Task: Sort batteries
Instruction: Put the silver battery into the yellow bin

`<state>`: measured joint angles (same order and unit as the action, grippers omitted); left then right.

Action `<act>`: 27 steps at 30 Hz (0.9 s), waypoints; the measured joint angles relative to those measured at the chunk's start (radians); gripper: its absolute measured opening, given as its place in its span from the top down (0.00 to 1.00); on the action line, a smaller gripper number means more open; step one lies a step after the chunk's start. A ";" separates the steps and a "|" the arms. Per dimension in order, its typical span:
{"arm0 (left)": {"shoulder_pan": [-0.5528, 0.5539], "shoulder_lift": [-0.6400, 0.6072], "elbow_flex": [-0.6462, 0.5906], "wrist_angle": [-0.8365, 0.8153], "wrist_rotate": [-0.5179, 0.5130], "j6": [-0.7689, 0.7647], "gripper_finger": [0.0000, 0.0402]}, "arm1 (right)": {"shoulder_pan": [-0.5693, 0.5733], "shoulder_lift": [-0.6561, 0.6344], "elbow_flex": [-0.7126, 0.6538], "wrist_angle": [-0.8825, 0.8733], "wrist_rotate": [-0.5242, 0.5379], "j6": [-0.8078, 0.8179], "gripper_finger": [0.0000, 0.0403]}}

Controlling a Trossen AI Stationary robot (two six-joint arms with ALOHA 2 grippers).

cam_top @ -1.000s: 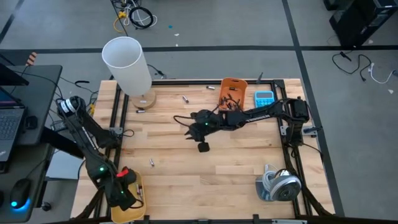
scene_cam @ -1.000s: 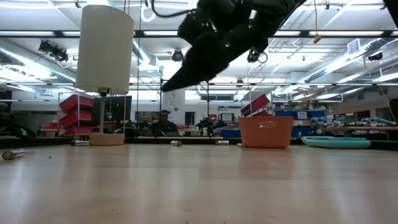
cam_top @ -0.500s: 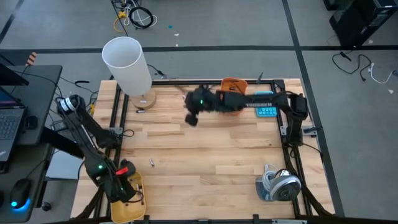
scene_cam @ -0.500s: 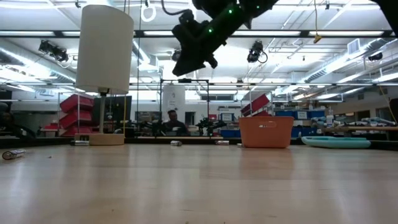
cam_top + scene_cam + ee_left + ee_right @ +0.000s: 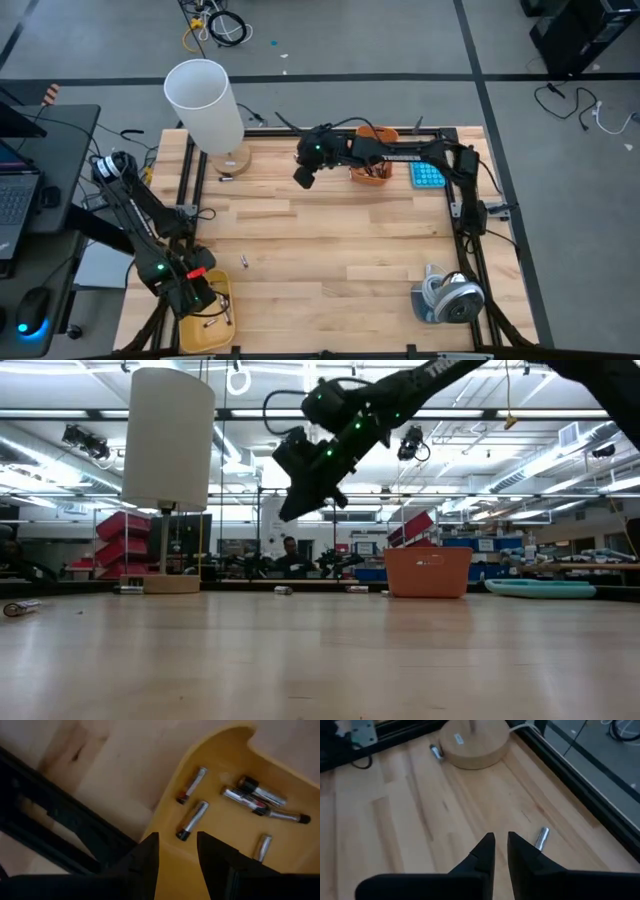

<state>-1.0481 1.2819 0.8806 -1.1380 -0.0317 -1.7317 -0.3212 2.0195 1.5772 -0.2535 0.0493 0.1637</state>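
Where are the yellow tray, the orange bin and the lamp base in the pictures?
yellow tray [image 5: 220, 775], left wrist view, bare floor between batteries.
orange bin [image 5: 428, 572], low view, front wall.
lamp base [image 5: 475, 742], right wrist view, wooden top face.

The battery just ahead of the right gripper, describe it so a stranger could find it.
Start at the white lamp at the table's far edge. The silvery battery lies on bare wood toward the orange bin. Unlike the battery beside the lamp's base, it lies alone.
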 joint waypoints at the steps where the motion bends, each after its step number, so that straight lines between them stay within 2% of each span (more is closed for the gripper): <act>1: 0.000 0.000 0.000 0.011 0.001 0.000 0.66 | -0.004 0.011 0.010 -0.001 -0.001 0.008 0.90; 9: -0.001 -0.003 0.000 0.103 -0.021 0.000 0.66 | -0.011 0.145 0.187 -0.080 0.002 0.024 0.89; 18: -0.001 -0.007 0.039 0.077 -0.027 0.001 0.66 | -0.018 0.328 0.456 -0.368 0.067 0.024 0.76; 27: -0.007 -0.008 0.175 -0.052 -0.028 0.004 0.70 | -0.030 0.370 0.498 -0.398 0.087 0.044 0.68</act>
<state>-1.0550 1.2743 1.0554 -1.1902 -0.0601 -1.7275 -0.3511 2.3898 2.0750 -0.6511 0.1368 0.2073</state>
